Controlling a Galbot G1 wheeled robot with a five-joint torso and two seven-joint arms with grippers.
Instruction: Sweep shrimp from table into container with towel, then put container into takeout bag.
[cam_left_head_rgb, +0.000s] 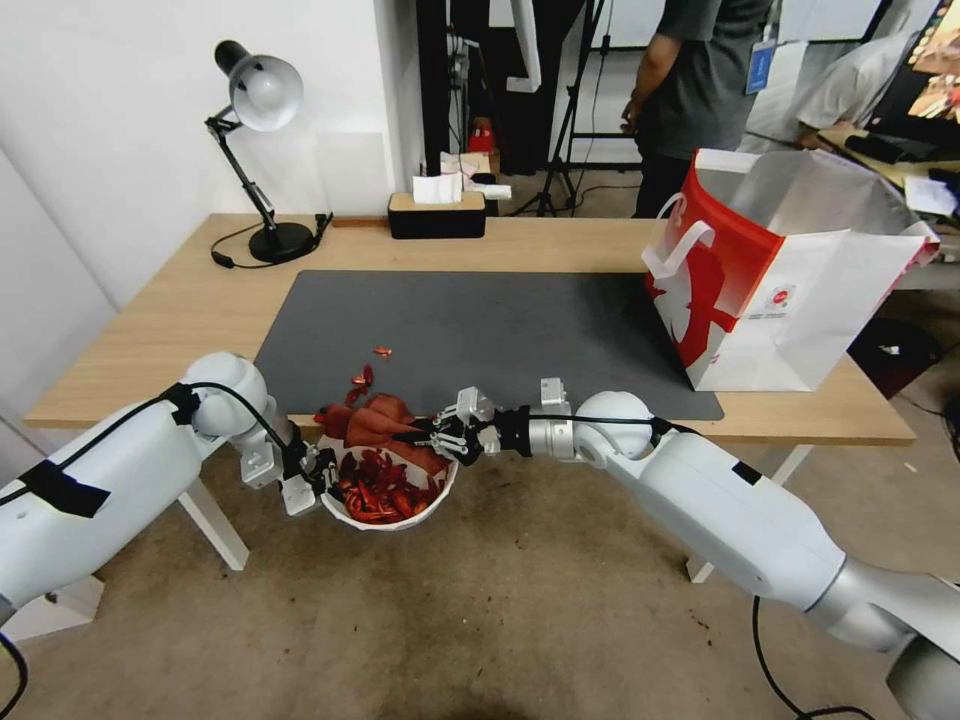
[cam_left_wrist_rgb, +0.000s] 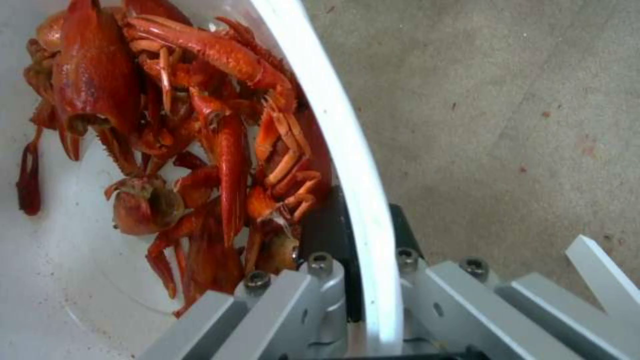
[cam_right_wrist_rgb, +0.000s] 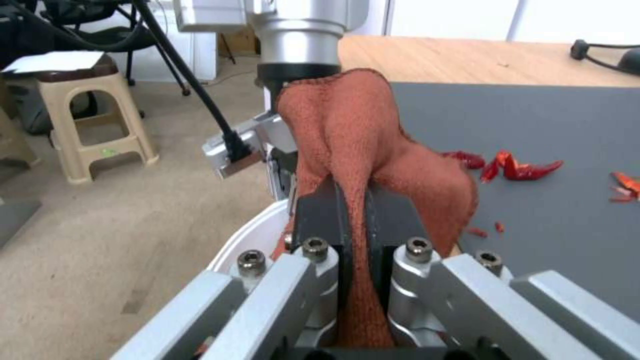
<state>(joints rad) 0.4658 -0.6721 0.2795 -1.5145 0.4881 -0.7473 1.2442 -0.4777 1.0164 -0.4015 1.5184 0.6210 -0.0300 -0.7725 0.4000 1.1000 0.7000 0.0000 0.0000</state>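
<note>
Right gripper (cam_left_head_rgb: 432, 437) pinches the soft, limp towel (cam_left_head_rgb: 385, 425) over the desk's near edge; left gripper (cam_left_wrist_rgb: 357, 280) clamps the thin container (cam_left_head_rgb: 385, 520) by its rim just below that edge; loaded with shrimp (cam_left_head_rgb: 385, 490), it looks light but liable to tip.

Lab or studio workspace — tripod stands (cam_left_head_rgb: 570, 110) behind the table (cam_left_head_rgb: 200, 300), desk lamp (cam_left_head_rgb: 255, 150), monitor (cam_left_head_rgb: 925, 70), bare concrete floor (cam_left_head_rgb: 520, 600).
</note>
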